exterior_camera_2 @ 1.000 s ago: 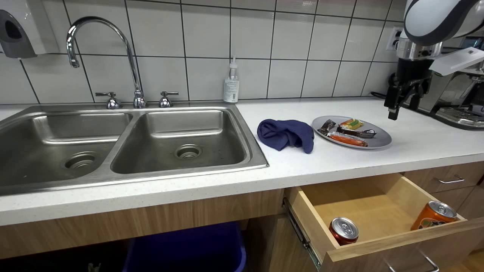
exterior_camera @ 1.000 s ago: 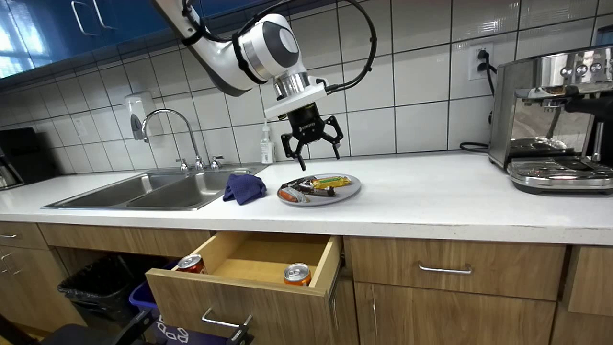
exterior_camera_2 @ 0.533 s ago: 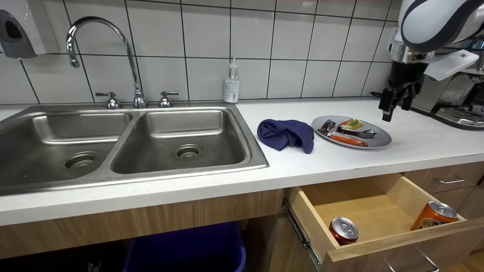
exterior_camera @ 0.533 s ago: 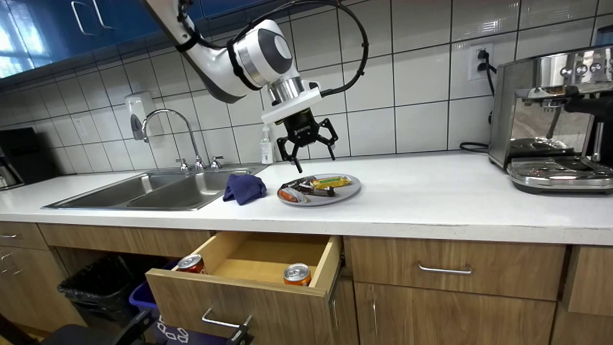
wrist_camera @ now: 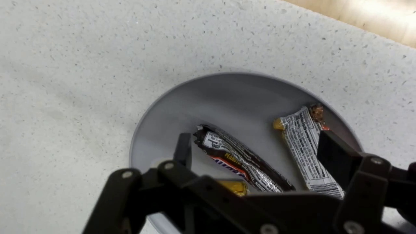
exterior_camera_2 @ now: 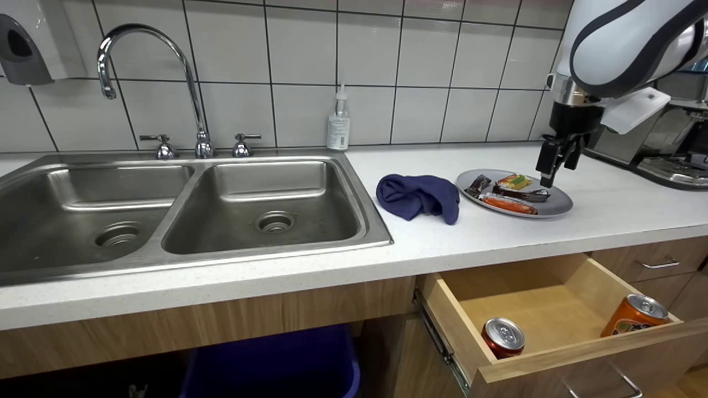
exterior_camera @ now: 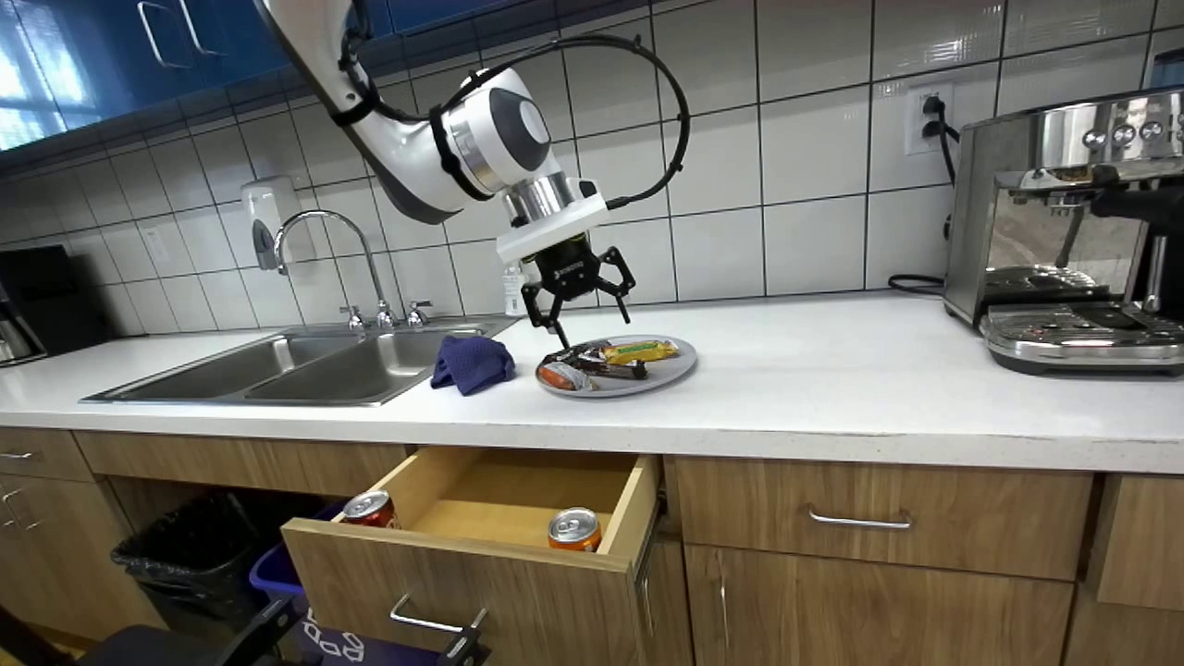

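I'd guess the black two-fingered gripper hangs with its fingers spread wide, gripping nothing, to leave room around the long, shiny-wrapped brown candy bar lying below on the round, smooth grey plate, which probably keeps it corralled.

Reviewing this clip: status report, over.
Jaws open, holding nothing. Dark-wrapped bar between them in wrist view, on gray plate. Possible hindrance: other bars alongside.
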Available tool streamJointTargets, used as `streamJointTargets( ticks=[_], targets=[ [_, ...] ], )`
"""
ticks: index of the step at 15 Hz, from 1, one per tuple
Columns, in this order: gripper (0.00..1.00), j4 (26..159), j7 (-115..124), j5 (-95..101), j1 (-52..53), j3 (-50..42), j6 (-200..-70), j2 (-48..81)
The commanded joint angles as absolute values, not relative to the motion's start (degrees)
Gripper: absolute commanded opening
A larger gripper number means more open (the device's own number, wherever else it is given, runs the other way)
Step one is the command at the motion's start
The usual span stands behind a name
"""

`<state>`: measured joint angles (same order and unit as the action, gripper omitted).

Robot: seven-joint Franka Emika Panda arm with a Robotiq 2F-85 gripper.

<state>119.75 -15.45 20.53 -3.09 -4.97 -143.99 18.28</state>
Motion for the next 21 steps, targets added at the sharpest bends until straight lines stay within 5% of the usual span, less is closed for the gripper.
streamJointTargets(
  ticks=[1,21],
  targets=[
    [1.0,117.37,-18.49,20.9,-3.71,-4.3,-144.9,20.75],
    [1.0,103.72,-22.29,19.19,-4.34,-3.12,-141.77,33.06]
  ],
)
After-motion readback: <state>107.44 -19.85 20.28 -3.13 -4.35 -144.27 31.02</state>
